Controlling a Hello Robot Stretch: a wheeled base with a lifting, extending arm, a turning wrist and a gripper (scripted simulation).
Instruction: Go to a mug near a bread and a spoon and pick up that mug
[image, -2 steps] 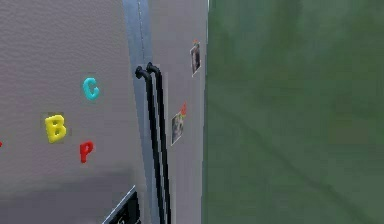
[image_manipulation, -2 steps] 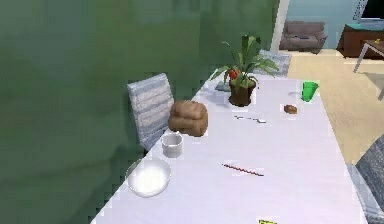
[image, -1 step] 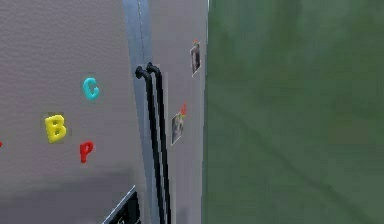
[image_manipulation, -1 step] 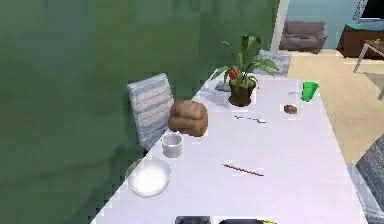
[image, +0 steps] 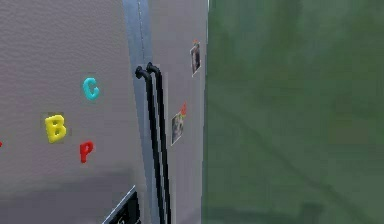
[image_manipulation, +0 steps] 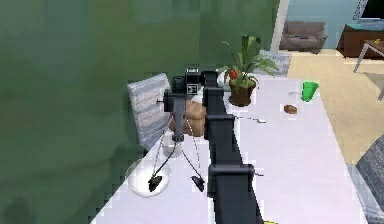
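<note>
One green mug (image_manipulation: 310, 90), one plant (image_manipulation: 242, 72)

The arm (image_manipulation: 222, 150) and gripper (image_manipulation: 177, 183) are covering part of a brown lump (image_manipulation: 197, 120). A brown speck (image_manipulation: 290, 108) by the green cup (image_manipulation: 310, 91) is looking too tiny to name.

**White tabletop and its load**

In the arm side view you see a long white tabletop (image_manipulation: 300, 160). Far out on it stands a potted plant (image_manipulation: 240, 94). To its right stands a green mug (image_manipulation: 310, 90), and a small brown piece (image_manipulation: 290, 108) lies just beside the mug. Nearer the middle lies a brown block (image_manipulation: 197, 122). At the near left corner lies a white plate (image_manipulation: 134, 180).
</note>
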